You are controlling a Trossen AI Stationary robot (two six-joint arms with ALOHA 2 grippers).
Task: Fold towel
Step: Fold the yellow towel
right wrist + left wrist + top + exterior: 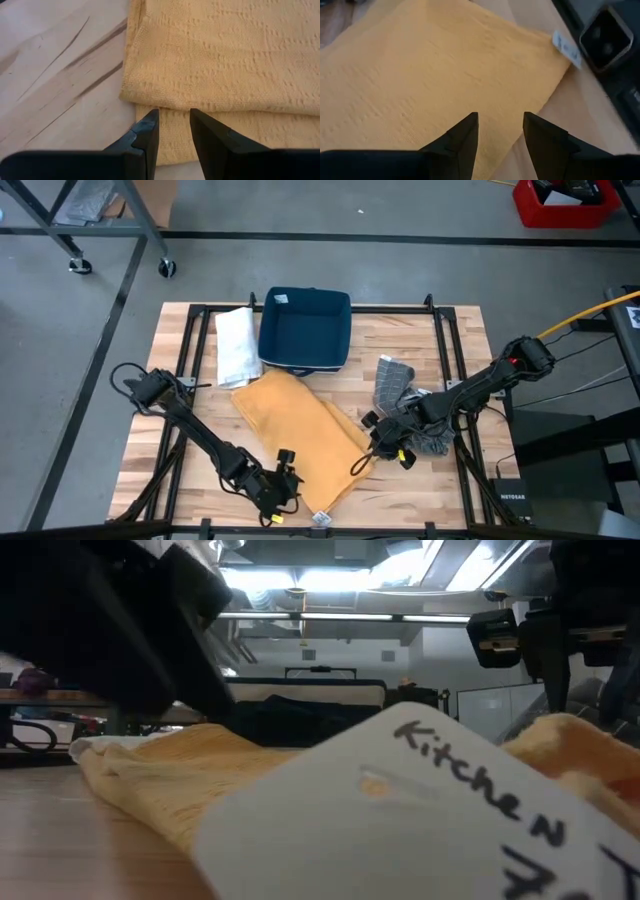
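A yellow towel [300, 435] lies folded on the wooden table [460, 340], a long strip whose long axis runs diagonally: one end points toward the far left, just in front of the dark blue tray [305, 328], and the other end points toward the near edge, slightly right of centre, where a white tag [321, 519] sits at its corner. The left gripper [283, 480] is low at the towel's near left edge; in the left wrist view its two dark fingers [462, 137] stand apart with a clear gap, over the yellow cloth and holding nothing. The right gripper [372, 448] is at the towel's right edge, at the right-hand corner of the strip's near end; in the right wrist view its fingers [147, 132] are parted by a narrow gap, poised above the doubled edge where an upper layer lies over a lower one, with no cloth between them. A folded white cloth [237, 345] lies left of the tray, and a grey patterned cloth [392, 383] lies on the right side of the table, partly under the right arm. In the low view the tag fills the foreground, with the handwritten word "Kitchen" on it, and the towel is bunched behind it
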